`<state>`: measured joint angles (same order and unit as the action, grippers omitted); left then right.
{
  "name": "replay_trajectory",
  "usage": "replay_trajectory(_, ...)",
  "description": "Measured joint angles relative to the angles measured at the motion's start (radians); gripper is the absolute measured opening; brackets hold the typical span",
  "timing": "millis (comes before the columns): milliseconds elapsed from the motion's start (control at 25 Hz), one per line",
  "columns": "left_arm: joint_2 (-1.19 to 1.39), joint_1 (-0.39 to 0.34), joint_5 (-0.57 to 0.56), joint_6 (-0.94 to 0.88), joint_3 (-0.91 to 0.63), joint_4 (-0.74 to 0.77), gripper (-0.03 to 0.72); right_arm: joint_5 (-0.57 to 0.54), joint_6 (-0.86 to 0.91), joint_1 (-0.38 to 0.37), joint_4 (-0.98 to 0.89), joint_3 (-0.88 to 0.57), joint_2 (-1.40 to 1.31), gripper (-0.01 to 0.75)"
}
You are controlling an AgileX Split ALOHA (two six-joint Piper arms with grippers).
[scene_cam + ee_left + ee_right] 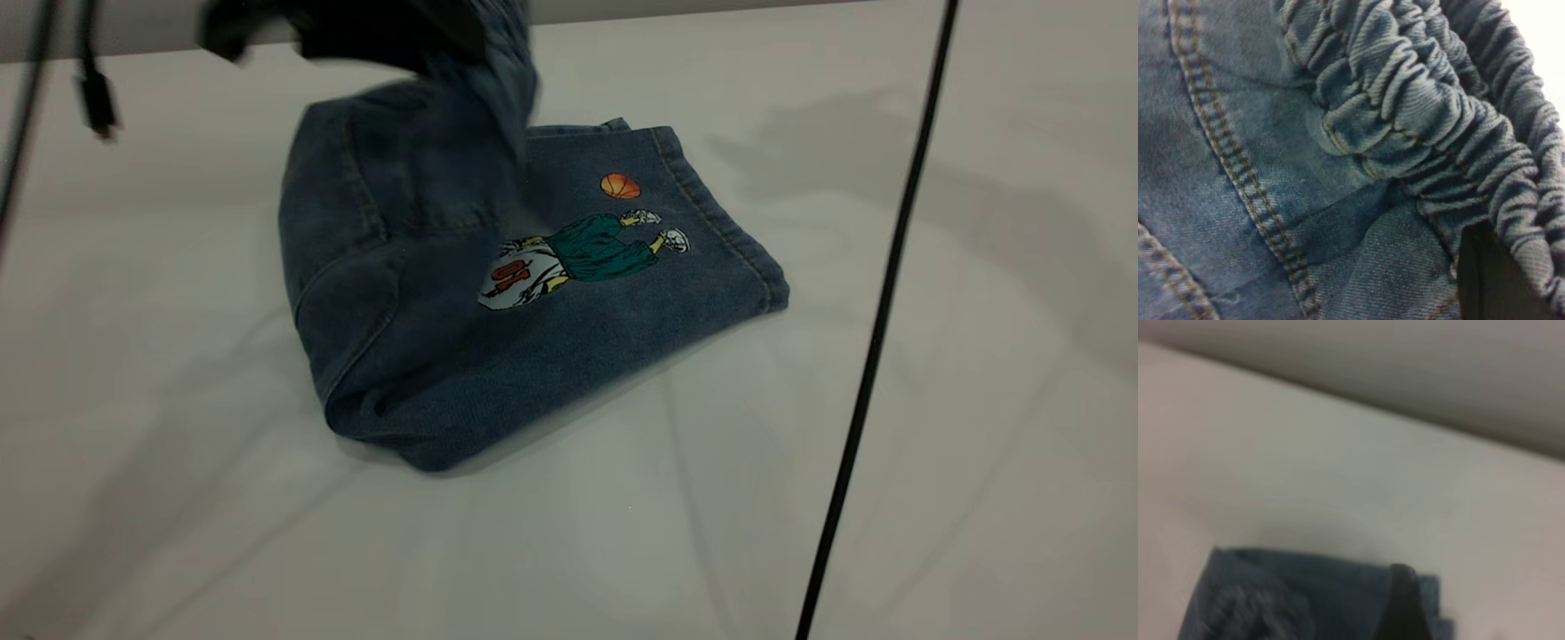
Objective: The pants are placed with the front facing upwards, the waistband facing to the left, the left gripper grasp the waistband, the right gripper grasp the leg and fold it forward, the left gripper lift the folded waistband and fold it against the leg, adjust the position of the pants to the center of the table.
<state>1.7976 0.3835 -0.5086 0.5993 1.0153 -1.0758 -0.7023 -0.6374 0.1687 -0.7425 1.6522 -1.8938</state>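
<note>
The blue denim pants [533,356] lie folded on the white table [267,533], the leg with the basketball-player print [578,253] facing up. At the top of the exterior view my left gripper [356,31] is shut on the waistband [502,62] and holds it lifted above the folded leg, with cloth hanging down from it. In the left wrist view the ruched waistband [1418,113] drapes over a black finger [1488,283]. The right wrist view shows one dark finger [1403,607] of my right gripper in front of a denim edge [1271,600]; that arm is outside the exterior view.
A thin black cable [876,329] runs top to bottom right of the pants. Another cable with a plug [96,98] hangs at the far left. The table's back edge [711,13] passes just behind the pants.
</note>
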Motion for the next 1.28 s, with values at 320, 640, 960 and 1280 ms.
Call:
replay_trajectory(320, 0.214, 0.058, 0.055, 0.025, 0.106, -0.051, 0.139, -0.076, 0.006, -0.017, 0.000, 0.000, 0.057, 0.479)
replay_trajectory(640, 0.296, 0.058, -0.007, 0.093, 0.205, -0.049, 0.272, -0.076, 0.007, -0.017, -0.001, 0.000, 0.056, 0.479)
replay_trajectory(960, 0.232, -0.008, -0.191, 0.153, 0.312, -0.030, 0.557, -0.051, 0.006, -0.017, 0.021, 0.000, 0.056, 0.479)
replay_trajectory(1280, 0.016, -0.162, -0.483, 0.152, 0.316, 0.085, 0.564, -0.021, 0.032, -0.016, 0.052, 0.000, 0.035, 0.479)
